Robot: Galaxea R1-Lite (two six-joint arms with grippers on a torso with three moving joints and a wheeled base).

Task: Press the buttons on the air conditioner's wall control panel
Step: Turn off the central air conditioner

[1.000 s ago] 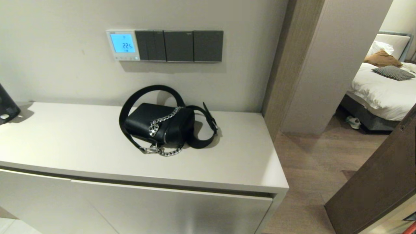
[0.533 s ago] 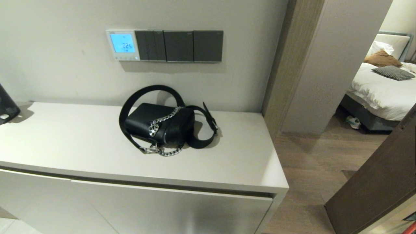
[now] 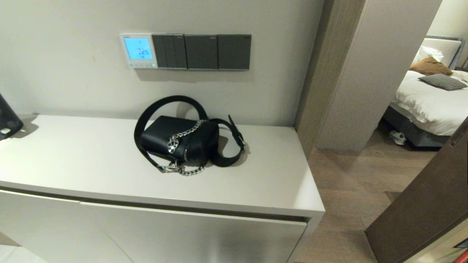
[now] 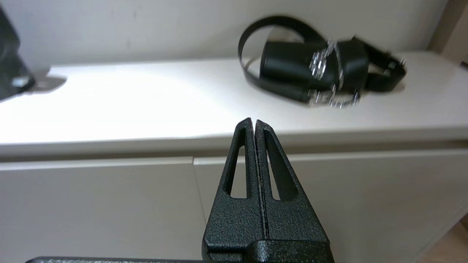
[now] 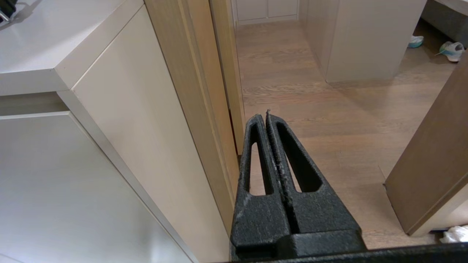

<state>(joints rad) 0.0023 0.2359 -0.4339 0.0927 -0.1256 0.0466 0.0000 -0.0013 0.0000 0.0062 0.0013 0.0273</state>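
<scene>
The white wall control panel (image 3: 138,50) hangs on the wall above the cabinet, its screen glowing light blue with digits. Its row of tiny white buttons (image 3: 141,65) runs along its bottom edge. Neither gripper shows in the head view. My left gripper (image 4: 254,121) is shut and empty, low in front of the cabinet's front edge, far below the panel. My right gripper (image 5: 266,115) is shut and empty, beside the cabinet's right end, over the wooden floor.
Three dark grey switch plates (image 3: 202,51) sit right of the panel. A black handbag (image 3: 179,139) with strap and chain lies on the white cabinet top (image 3: 84,160), below the switches. A dark object (image 3: 8,118) stands at the far left. A doorway and bed (image 3: 427,98) are right.
</scene>
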